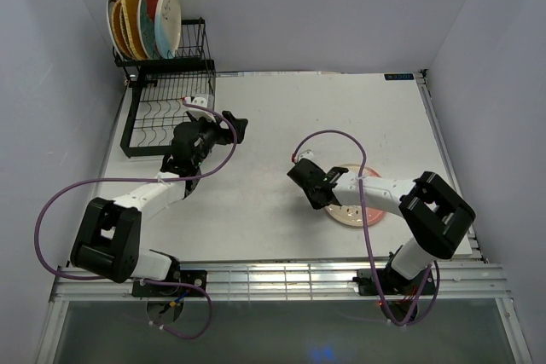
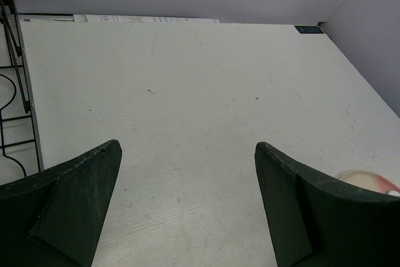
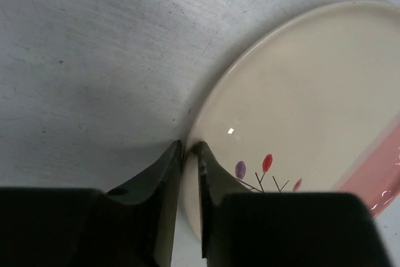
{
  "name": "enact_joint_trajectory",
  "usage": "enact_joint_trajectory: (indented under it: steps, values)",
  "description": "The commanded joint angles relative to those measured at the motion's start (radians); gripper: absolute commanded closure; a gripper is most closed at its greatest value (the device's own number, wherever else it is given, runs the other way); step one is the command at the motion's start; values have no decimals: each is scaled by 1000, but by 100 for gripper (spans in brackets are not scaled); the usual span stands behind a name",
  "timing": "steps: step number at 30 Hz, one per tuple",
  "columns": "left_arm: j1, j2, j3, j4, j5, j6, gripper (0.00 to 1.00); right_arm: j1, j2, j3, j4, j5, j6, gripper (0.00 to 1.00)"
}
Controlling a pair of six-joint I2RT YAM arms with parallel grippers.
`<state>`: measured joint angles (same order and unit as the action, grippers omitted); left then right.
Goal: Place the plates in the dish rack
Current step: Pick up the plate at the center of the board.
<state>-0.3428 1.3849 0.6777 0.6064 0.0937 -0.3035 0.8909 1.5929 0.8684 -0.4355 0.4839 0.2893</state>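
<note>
The right gripper (image 3: 189,151) pinches the left rim of the round cream-pink plate (image 3: 300,104). The black wire dish rack (image 1: 162,117) stands far left, nearer the open left gripper (image 2: 187,148).

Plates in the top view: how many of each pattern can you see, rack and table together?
woven orange-yellow plates: 2
green-striped white plate: 1
red-teal floral plate: 1
cream plate: 1
cream-pink plate: 1
Total: 6 visible, 5 standing in the dish rack and 1 flat on the table
</note>
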Motion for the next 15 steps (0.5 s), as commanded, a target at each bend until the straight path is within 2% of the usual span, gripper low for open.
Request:
enact_joint_trajectory:
  steps: [1, 3, 8, 15]
  values:
    - [-4, -1, -6, 16, -6, 9, 2, -13, 15, -6, 29, -42, -15, 86]
    - [-5, -1, -6, 16, -6, 7, 2, -13, 25, -2, 29, -42, -19, 92]
    - [-4, 11, -1, 15, 11, -2, 2, -13, 19, 15, 58, -30, -54, 92]
    - [-4, 57, 26, -10, 55, -120, 2, -10, -36, -14, 208, -22, -188, 92]
